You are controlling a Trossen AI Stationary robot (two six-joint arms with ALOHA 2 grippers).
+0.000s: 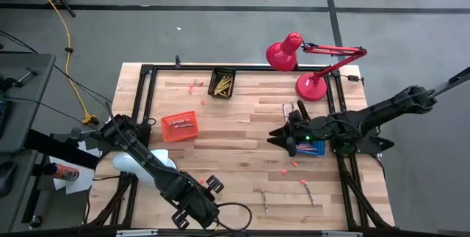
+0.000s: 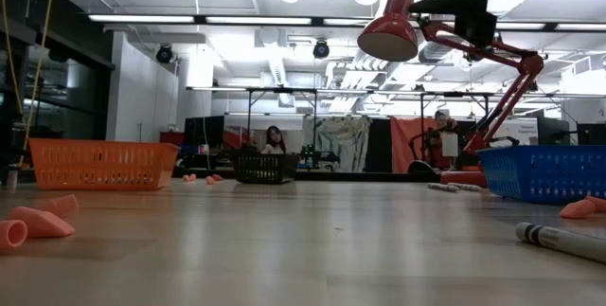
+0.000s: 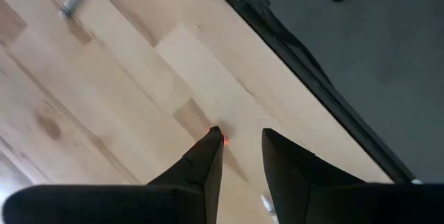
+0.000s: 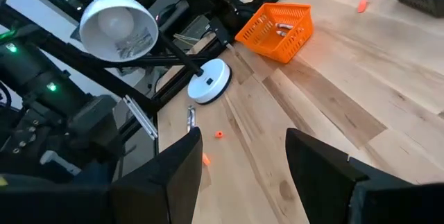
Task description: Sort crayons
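Note:
Yellow crayons (image 1: 222,84) fill a black basket at the table's far side. A few more lie in the orange basket (image 1: 180,128). Grey crayons lie loose on the wood near the front edge (image 1: 264,200) (image 1: 309,193) and beside the red lamp's base (image 1: 287,109). My left gripper (image 1: 206,191) (image 3: 243,141) points steeply down near the front edge, its fingers a narrow gap apart. A small red bit (image 3: 223,139) sits at one fingertip. My right gripper (image 1: 276,139) (image 4: 243,137) hangs half open and holding nothing, just left of the blue basket (image 1: 314,148). My left gripper comes at the table from above, pointing steeply down. The small red bit (image 3: 223,139) shows right at the free end of one finger (image 3: 208,156). I cannot tell whether the finger touches it. Nothing shows in the gap between the two fingers.
A red desk lamp (image 1: 294,52) stands at the far right and a white lamp (image 1: 136,163) at the near left under my left arm. Pink bits (image 1: 294,163) (image 2: 36,222) are scattered on the wood. A black frame (image 3: 312,78) borders the table.

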